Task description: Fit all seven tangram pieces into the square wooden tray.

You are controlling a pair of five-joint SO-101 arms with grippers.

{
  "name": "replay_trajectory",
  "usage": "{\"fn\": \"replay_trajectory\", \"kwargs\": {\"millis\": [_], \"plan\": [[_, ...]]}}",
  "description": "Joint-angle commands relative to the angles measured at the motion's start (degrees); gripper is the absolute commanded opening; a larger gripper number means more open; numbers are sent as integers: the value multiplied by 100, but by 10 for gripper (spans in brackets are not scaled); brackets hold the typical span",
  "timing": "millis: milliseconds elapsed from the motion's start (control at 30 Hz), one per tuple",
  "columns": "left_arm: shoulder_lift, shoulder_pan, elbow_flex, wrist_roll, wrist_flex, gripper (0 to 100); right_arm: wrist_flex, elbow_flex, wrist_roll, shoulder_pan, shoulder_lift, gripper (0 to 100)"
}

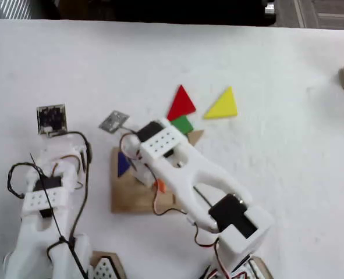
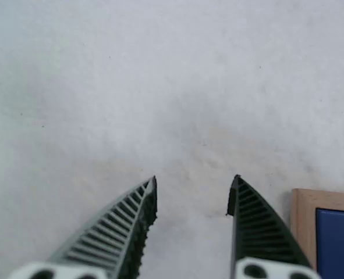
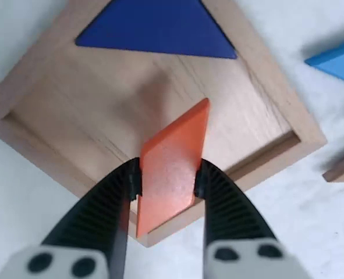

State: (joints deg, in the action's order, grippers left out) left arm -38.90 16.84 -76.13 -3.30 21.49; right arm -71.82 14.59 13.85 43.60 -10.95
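Up close, the right tool point(image 3: 167, 172) clamped an orange piece point(image 3: 173, 157) over the tray point(image 3: 102, 119). From above, a red triangle point(image 1: 180, 103) and a yellow triangle point(image 1: 223, 105) lay beyond it. The left tool point(image 2: 194, 180) gaped apart beside the tray.

The left gripper point(image 2: 195, 181) hangs over the white table point(image 2: 160, 81), its two fingers point(image 2: 125, 229) spread wide apart. Each finger is dark, tapers to a point, and has a ribbed inner face; white mounts with screw holes sit at their bases. The gap between the tips shows table surface, slightly textured, which runs on far past them. Just beside one finger lies a corner of the wooden tray point(image 2: 303, 204), its pale rim raised above the table. A blue piece point(image 2: 338, 244) lies inside the tray, one straight edge close along the rim.
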Motion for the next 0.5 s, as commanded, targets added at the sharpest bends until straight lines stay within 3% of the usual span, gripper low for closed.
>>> {"fn": "replay_trajectory", "kwargs": {"millis": [0, 167, 467], "plan": [[-163, 57, 105, -53, -132, 214, 277, 123, -404, 180, 365, 95], [-163, 57, 105, -53, -132, 214, 479, 176, -545, 198, 365, 234], [-163, 57, 105, -53, -132, 214, -189, -202, -316, 110, 435, 222]]}}
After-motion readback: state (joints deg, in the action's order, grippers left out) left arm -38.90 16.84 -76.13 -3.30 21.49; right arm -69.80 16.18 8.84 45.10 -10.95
